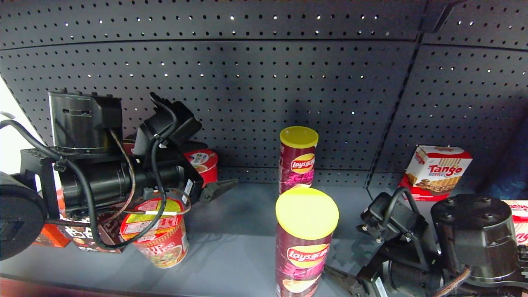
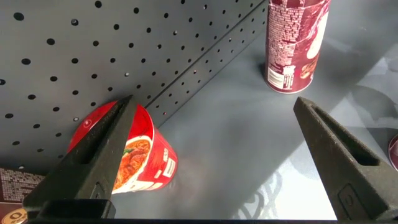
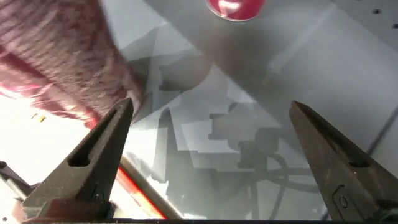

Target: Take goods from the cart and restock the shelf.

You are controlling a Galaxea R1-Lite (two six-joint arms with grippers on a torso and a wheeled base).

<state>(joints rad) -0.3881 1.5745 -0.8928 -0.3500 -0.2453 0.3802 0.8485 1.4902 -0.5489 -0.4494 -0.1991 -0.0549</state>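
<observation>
Canisters point(image 1: 298, 165) with logo labels on shelf point(image 1: 231, 247)

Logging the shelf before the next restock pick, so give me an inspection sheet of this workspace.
Surface: grey shelf, goods standing on it.
Job's things: front chip can ahead of rear chip can; front noodle cup and rear noodle cup at left; wafer box at right.
Clutter: nothing seen.
Grippers: left gripper open, empty, near rear noodle cup; right gripper open, empty, beside front chip can.
Cables: black cables looped over left arm.
Surroundings: black pegboard behind.
</observation>
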